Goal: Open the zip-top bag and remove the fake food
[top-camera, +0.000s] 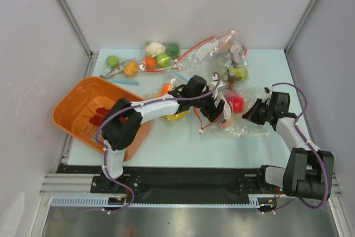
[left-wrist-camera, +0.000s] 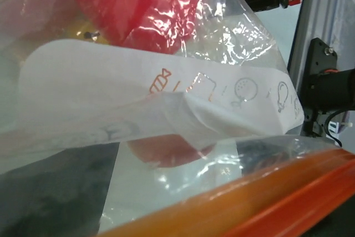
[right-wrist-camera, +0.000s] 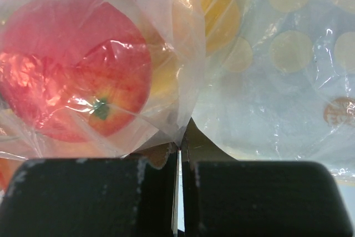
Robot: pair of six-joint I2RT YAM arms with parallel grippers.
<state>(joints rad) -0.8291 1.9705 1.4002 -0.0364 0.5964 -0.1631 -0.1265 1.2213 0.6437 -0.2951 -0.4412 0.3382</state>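
The zip-top bag (top-camera: 244, 126) lies crumpled at the table's middle with a red apple (top-camera: 236, 102) inside. My left gripper (top-camera: 218, 112) is at the bag's left side. In the left wrist view its dark fingers (left-wrist-camera: 44, 192) stand apart behind clear plastic, the orange zip strip (left-wrist-camera: 277, 198) runs close below, and a red fruit (left-wrist-camera: 166, 148) lies ahead between them. My right gripper (top-camera: 254, 114) is at the bag's right side. In the right wrist view it (right-wrist-camera: 178, 148) is shut on a fold of the bag (right-wrist-camera: 277, 81), with the apple (right-wrist-camera: 72, 76) and a yellow-orange fruit (right-wrist-camera: 216, 9) behind the film.
An orange bin (top-camera: 66, 104) at the left holds a dark-red item (top-camera: 102, 116). At the back are a bag with a green apple (top-camera: 238, 73), a cauliflower (top-camera: 155, 48), and an orange-zip bag (top-camera: 208, 48) with green fruits inside. A yellow piece (top-camera: 177, 116) lies under my left arm.
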